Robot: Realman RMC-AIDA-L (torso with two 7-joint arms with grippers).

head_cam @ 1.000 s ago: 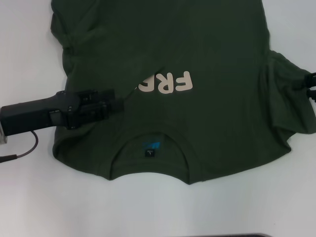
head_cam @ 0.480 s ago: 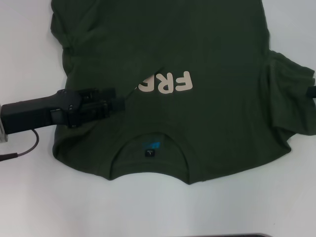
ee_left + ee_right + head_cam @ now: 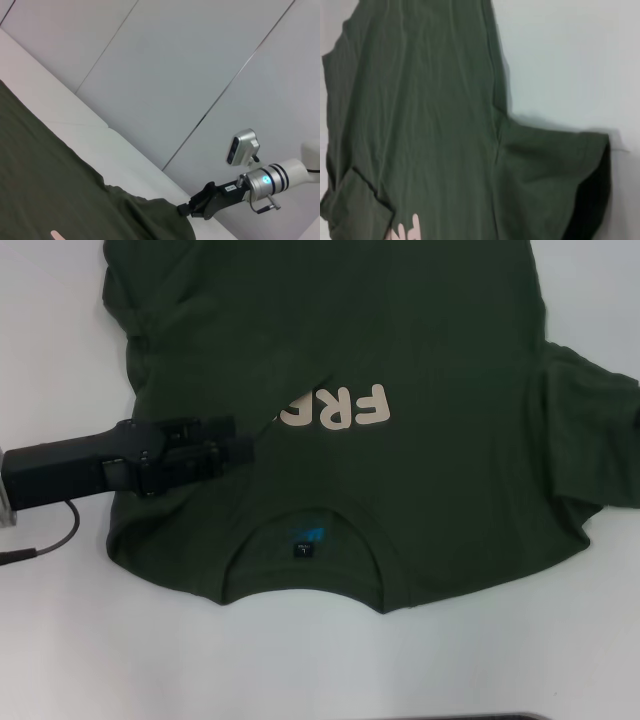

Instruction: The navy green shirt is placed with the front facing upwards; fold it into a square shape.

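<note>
Across the white table (image 3: 60, 640) sprawls the dark olive-green cotton T-shirt (image 3: 440, 390), bare tabletop around its collar edge. Over its left chest fabric hovers the black left gripper (image 3: 238, 445), fingers' state unclear; right gripper (image 3: 186, 210) at the right sleeve's edge.

The white table (image 3: 320, 660) lies bare in front of the collar and down both sides of the navy green shirt (image 3: 440, 360). The left gripper (image 3: 225, 445) hovers over the shirt's left shoulder, its arm blocking that side. On the right, the spread sleeve runs to the table's side; the right gripper (image 3: 187, 210) sits at that sleeve's edge.
</note>
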